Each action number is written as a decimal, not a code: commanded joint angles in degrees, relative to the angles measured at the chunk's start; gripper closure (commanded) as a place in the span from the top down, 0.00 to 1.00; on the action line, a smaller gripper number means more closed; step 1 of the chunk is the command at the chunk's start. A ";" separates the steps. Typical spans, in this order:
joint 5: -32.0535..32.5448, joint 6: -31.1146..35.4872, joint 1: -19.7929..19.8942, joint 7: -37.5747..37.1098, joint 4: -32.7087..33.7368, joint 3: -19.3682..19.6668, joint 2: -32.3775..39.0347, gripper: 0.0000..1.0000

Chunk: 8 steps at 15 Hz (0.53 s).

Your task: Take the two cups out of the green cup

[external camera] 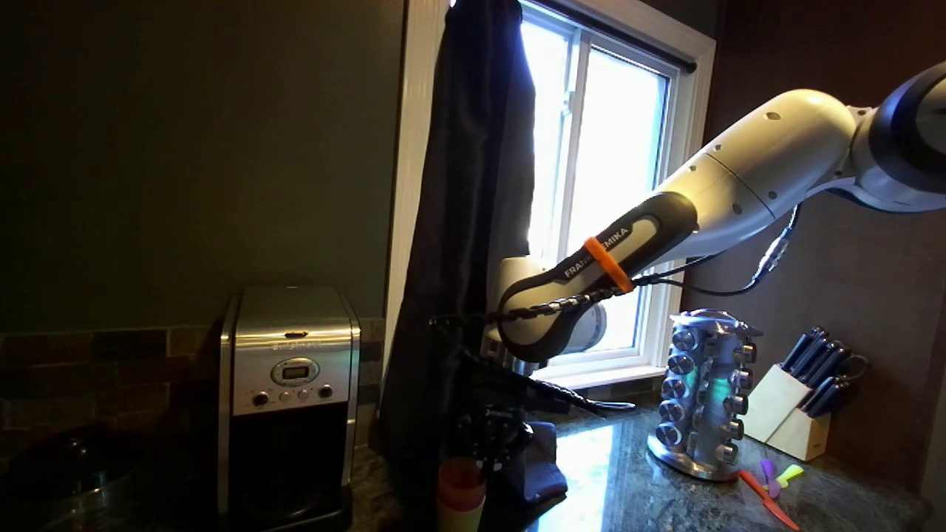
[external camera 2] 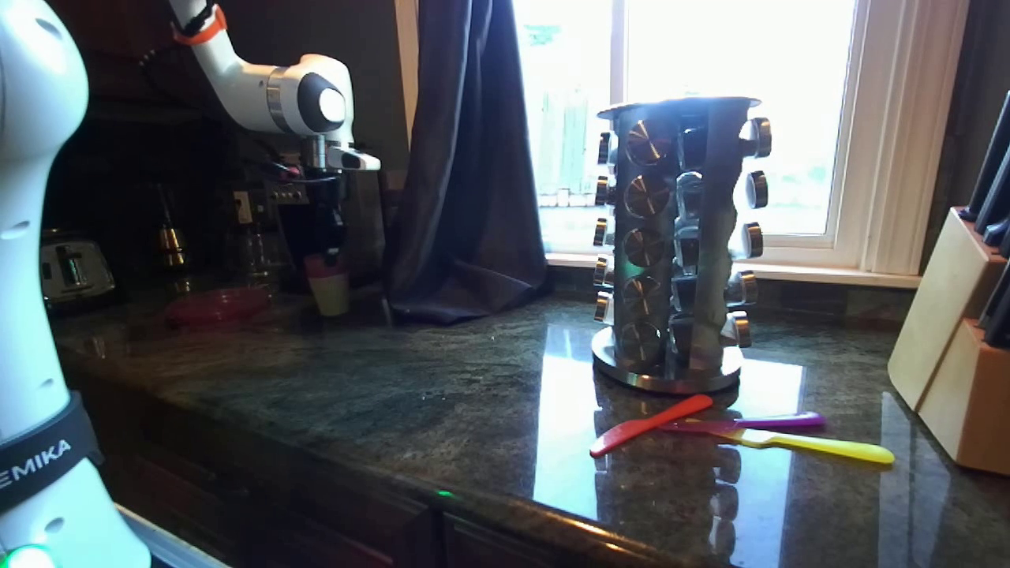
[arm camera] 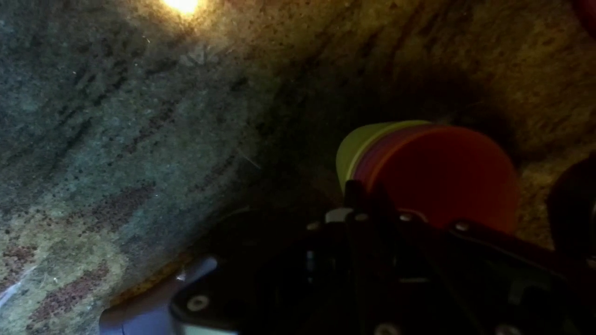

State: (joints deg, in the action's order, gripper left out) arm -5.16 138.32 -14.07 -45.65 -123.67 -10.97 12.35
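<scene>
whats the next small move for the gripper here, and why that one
Probably lift the gripper gently: in the wrist view its dark fingertips sit at the edge of the orange-red cup, which is nested in the lime-green cup, and they most likely already pinch the wall.

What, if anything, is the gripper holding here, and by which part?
Most likely the orange-red cup, by the wall at its rim: in the wrist view the gripper is at the rim of the orange-red cup, seemingly straddling it.
</scene>
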 commanded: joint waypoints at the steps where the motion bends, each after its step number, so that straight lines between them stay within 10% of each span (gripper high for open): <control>1: 0.36 -1.44 -1.85 -4.82 -0.44 0.49 -2.88 0.01; 8: 1.08 -7.40 -2.02 -13.06 -0.49 -0.01 -7.59 0.01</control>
State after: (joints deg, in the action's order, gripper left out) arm -4.91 133.92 -15.85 -55.08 -123.51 -11.01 7.84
